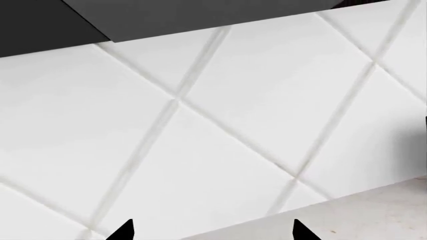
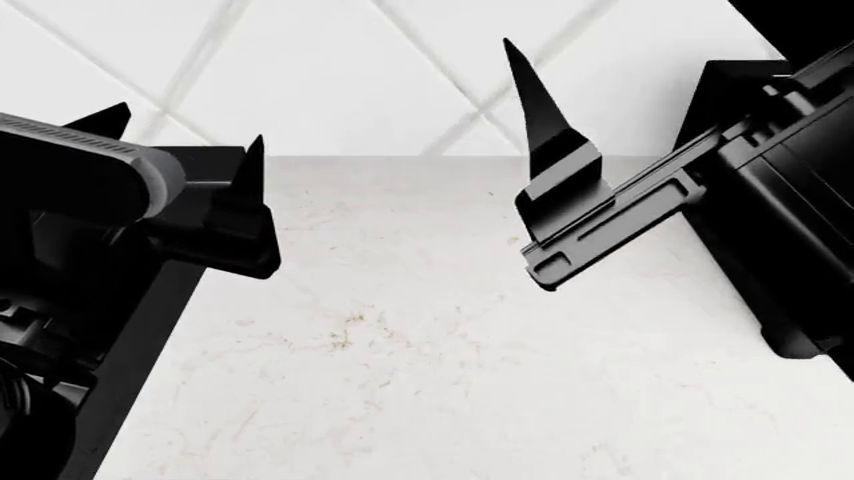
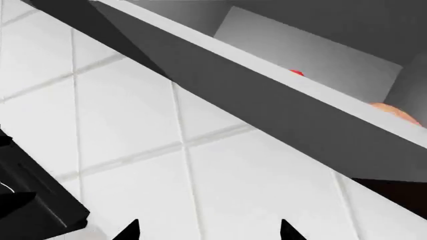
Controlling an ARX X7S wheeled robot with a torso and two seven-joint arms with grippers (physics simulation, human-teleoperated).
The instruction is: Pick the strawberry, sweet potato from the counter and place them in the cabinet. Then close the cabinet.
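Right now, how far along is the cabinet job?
Both foods look placed: the strawberry and the sweet potato peek over the cabinet edge. The counter patch in view holds neither. The left gripper and right gripper are open and empty. Closing the cabinet seems left.

L gripper (image 2: 187, 135) open, R gripper (image 3: 208, 231) open, both empty

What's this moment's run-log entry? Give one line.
left gripper: open, empty | right gripper: open, empty | cabinet: not yet closed | strawberry: inside cabinet | sweet potato: inside cabinet
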